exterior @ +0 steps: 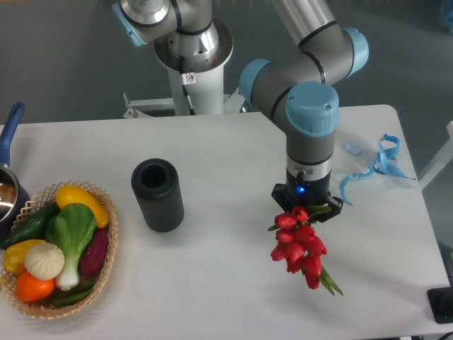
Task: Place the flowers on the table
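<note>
A bunch of red tulip flowers [300, 248] with green stems hangs from my gripper [306, 210] over the right half of the white table [226, 163]. The blooms trail down and toward the front, their tips close to the tabletop; I cannot tell if they touch it. The gripper points straight down and is shut on the top of the bunch; its fingers are hidden behind the blooms. A black ribbed cylindrical vase [157, 194] stands upright to the left of the gripper, well apart from it.
A wicker basket [42, 304] of vegetables sits at the front left. A pot with a blue handle [8, 134] is at the left edge. A blue ribbon [379, 164] lies at the right, behind the gripper. The arm's base [192, 49] stands behind the table.
</note>
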Robot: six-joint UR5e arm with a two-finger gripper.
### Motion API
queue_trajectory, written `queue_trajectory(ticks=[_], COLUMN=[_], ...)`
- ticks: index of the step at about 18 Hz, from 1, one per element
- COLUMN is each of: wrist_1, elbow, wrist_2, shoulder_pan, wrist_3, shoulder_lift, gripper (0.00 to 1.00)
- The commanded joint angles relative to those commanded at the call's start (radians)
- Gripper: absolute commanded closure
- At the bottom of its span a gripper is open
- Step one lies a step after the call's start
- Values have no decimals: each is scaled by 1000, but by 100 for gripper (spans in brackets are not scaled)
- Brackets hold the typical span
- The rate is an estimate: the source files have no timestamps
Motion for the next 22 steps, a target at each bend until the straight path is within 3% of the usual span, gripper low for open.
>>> queue_trajectory(ticks=[9,12,13,14,15,16,22], wrist_1=[3,3,3,3,6,9,43], elbow=[-2,12,12,12,12,12,11], wrist_2=[23,20,17,14,15,18,18], shoulder_pan=[-17,-37,-37,-37,-41,-43,-45], wrist_3=[-8,-9,-9,-11,-11,-12,-32], shoulder_lift=[-52,-75,-81,-86,-89,-94,-80], gripper=[90,80,75,57,18,0,0])
